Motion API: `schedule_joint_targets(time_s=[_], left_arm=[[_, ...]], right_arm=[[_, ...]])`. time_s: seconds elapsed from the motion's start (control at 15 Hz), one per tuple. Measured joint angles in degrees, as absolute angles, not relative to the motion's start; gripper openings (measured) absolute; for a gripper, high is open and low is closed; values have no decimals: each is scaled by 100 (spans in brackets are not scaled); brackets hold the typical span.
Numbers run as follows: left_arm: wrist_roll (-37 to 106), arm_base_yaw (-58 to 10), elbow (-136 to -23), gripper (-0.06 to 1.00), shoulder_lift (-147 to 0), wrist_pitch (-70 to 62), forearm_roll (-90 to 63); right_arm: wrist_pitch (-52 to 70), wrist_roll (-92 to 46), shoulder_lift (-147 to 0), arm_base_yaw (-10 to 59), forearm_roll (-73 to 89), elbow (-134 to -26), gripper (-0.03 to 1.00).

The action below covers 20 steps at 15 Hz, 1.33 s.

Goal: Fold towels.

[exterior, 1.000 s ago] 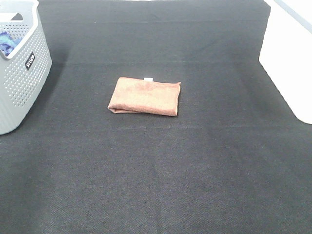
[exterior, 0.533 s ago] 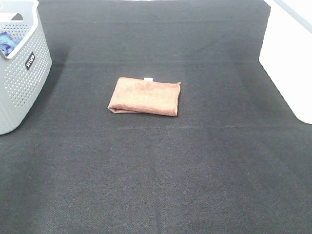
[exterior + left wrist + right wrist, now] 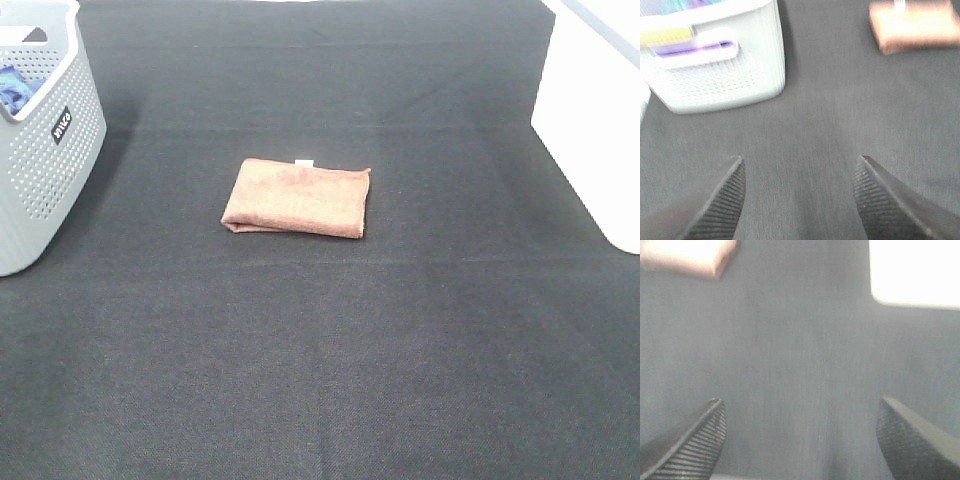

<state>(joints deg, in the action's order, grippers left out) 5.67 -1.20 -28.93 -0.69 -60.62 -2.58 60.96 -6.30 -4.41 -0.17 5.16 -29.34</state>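
Observation:
The reddish-brown towel (image 3: 298, 196) lies folded into a compact rectangle in the middle of the dark table, its small white tag at the far edge. It also shows in the left wrist view (image 3: 914, 25) and the right wrist view (image 3: 687, 256). My left gripper (image 3: 799, 192) is open and empty, well back from the towel near the basket. My right gripper (image 3: 800, 432) is open and empty, well back from the towel. Neither arm shows in the exterior high view.
A grey perforated laundry basket (image 3: 45, 160) stands at the far left and holds a blue cloth (image 3: 15, 85); it also shows in the left wrist view (image 3: 715, 75). A white bin (image 3: 595, 120) stands at the right edge, seen too in the right wrist view (image 3: 915, 270).

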Motion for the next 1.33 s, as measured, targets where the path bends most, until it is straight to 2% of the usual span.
schedule_joint_targets(time_s=[0.13, 1.33], left_arm=[[567, -120, -2893, 61, 17, -6062, -258], [567, -120, -2893, 61, 17, -6062, -258]], right_arm=[[6108, -630, 11, -17, 516, -2934, 78], [6102, -630, 40, -17, 533, -2934, 78]])
